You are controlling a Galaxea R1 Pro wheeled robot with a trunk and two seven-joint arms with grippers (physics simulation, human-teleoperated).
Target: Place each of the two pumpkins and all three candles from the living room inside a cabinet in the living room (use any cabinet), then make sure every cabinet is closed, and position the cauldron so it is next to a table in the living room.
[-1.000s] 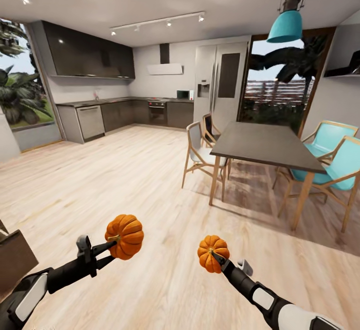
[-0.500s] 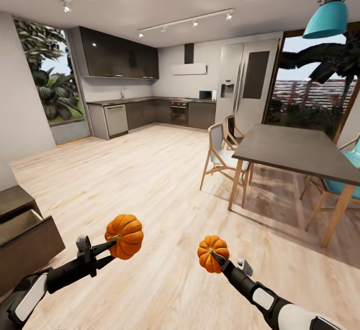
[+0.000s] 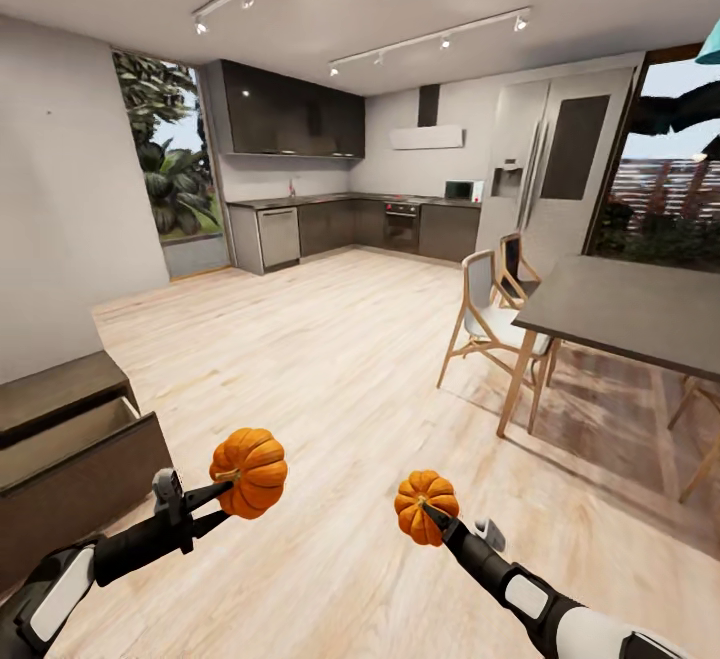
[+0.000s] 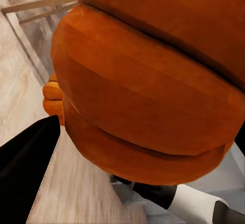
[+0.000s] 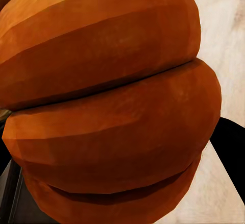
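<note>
Both arms carry pumpkins above the wood floor. My left gripper (image 3: 232,485) is shut on the larger orange pumpkin (image 3: 250,471), whose ribbed skin crowds the left wrist view (image 4: 153,81). A smaller pumpkin (image 3: 425,505) sits in my right gripper (image 3: 432,516), which is shut on it; its orange ribs (image 5: 112,106) press close to the right wrist camera. At the left edge stands the dark-brown cabinet (image 3: 70,484) with one drawer (image 3: 60,439) pulled open, pale inside. Candles and cauldron are out of view.
A dark dining table (image 3: 630,314) with wooden chairs (image 3: 490,324) stands to the right. The grey kitchen units (image 3: 340,229) and fridge (image 3: 555,179) line the far wall. Open wood floor (image 3: 320,359) stretches ahead. A white wall (image 3: 60,199) rises behind the cabinet.
The view has swung left: the table and chairs slid toward the right edge, and the cabinet with its open drawer came further into sight. Both arms keep the same pose, holding the pumpkins.
</note>
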